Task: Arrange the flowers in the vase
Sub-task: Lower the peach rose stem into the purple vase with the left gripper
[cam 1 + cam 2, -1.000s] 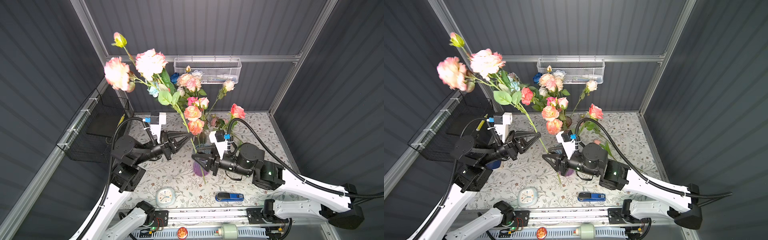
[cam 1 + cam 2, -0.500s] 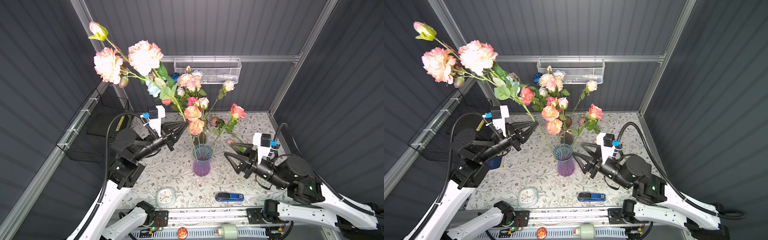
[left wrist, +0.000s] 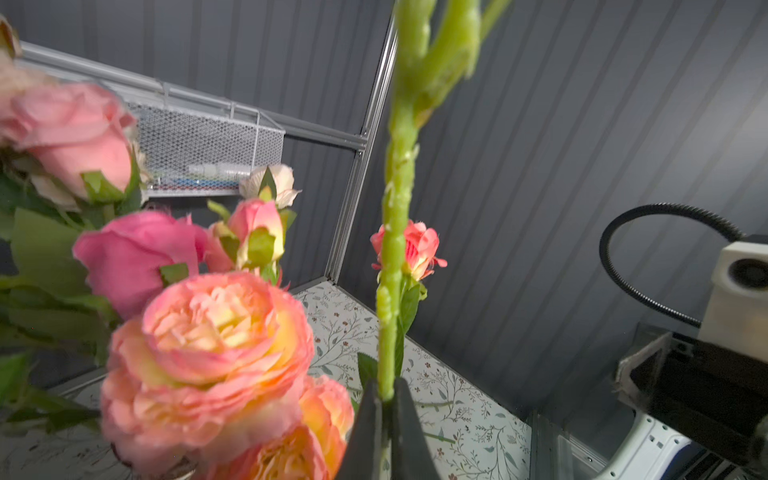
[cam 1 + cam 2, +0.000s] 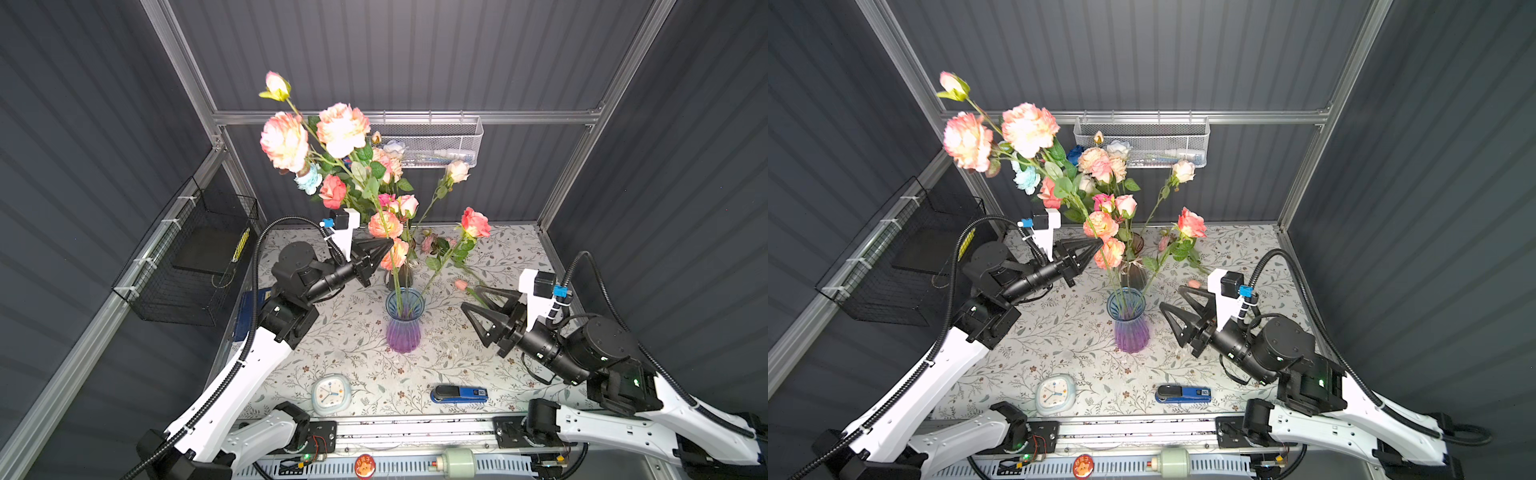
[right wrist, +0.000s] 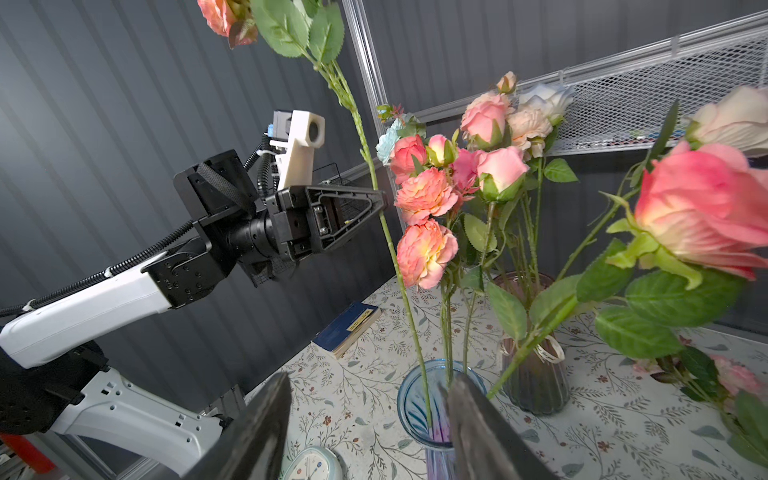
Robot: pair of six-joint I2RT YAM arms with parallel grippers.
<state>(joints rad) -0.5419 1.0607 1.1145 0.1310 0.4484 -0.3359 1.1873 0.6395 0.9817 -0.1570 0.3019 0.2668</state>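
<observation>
**Fig. Stem insertion, seen from above.** The left claw (image 4: 386, 246) is clamped on the long green leafy stem (image 3: 394, 199) that carries the large peach-pink blooms (image 4: 343, 129). The foot of this stem now stands inside the rim of the ribbed glass vase (image 4: 403, 328), blue fading to purple, at the centre of the floral-print tabletop (image 4: 511, 266).

A second ago this stem leaned far out toward 10 o'clock. It has since swung closer to upright, with its blooms high at 11 o'clock of the vase. In the same second the right claw (image 4: 471, 297) left the vase's side and drew off to 3 o'clock. It now waits there with jaws apart and empty (a small pink bud (image 4: 460, 284) shows just beside it).

Judgement: the insertion is all but done and only the release remains. More flowers stand in the dark glass vase (image 5: 536, 386) just behind at 12 o'clock, and loose pink blooms (image 5: 739, 380) lie beyond it.

**Room for moving.**
- A coral rose (image 4: 476, 222) from the ribbed vase and a cream rose (image 4: 457, 170) from the dark one already lean out toward 1 o'clock, crowding that side.
- Open tabletop shows at 9 o'clock.
- Near the front edge sit a pale square clock (image 4: 331, 392) at 7 o'clock and a blue-and-black stapler (image 4: 459, 394) at 5 o'clock.
- A black wire basket (image 4: 191, 266) on the left wall and a white mesh basket (image 4: 428, 145) on the back wall bound any tall swing.
</observation>
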